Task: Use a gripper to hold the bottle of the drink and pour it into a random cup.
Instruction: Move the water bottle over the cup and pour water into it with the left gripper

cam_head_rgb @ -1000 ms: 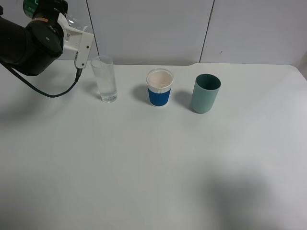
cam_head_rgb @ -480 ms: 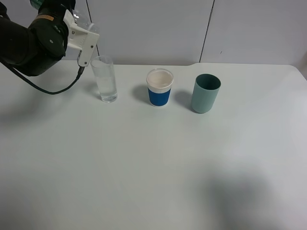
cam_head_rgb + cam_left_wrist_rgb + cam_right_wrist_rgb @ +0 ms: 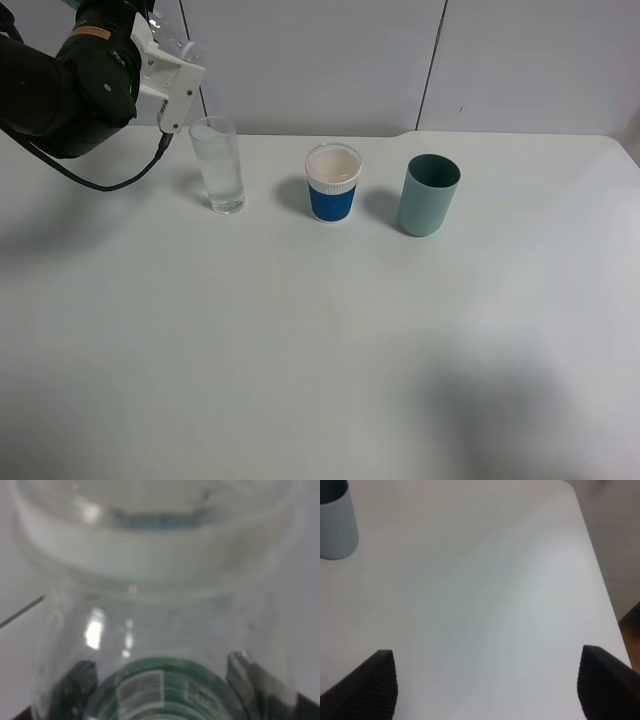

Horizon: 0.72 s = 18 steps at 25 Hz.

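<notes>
Glossy clear plastic bottle (image 3: 160, 625), smooth glass cup (image 3: 218, 168), matt table (image 3: 300, 340).

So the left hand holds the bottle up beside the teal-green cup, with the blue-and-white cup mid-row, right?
No. The left hand holds the bottle up beside the tall clear glass, not the teal-green cup at the row's other end; the exterior high view shows it. The blue-and-white cup is mid-row.

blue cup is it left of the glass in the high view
No, the blue cup stands right of the glass, between it and the teal cup.
</notes>
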Tool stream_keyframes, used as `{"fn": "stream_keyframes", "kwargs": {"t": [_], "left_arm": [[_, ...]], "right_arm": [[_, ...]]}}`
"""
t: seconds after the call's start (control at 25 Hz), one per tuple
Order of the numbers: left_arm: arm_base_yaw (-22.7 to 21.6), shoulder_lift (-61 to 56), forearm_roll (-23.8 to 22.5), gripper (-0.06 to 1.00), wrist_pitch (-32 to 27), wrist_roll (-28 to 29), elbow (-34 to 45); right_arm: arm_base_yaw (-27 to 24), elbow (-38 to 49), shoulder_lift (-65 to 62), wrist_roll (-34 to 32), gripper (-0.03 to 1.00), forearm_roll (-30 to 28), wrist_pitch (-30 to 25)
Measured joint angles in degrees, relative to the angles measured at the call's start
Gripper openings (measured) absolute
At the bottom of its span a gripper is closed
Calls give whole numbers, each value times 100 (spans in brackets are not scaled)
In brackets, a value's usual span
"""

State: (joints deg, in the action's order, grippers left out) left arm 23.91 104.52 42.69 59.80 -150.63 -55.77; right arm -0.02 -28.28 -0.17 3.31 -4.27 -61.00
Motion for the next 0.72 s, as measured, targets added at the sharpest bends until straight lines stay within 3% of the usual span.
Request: {"fn": "stream_keyframes", "kwargs": {"t": [0.2, 0.44, 0.72], "left_arm": [[0, 0, 91, 54, -6, 237, 0], [89, -129, 643, 54, -257, 1309, 0], [312, -774, 739, 54, -1827, 3231, 0]], "right_arm": [[0, 0, 0, 0, 74, 0, 0], [0, 0, 0, 0, 74, 0, 0], [0, 0, 0, 0, 74, 0, 0]]}}
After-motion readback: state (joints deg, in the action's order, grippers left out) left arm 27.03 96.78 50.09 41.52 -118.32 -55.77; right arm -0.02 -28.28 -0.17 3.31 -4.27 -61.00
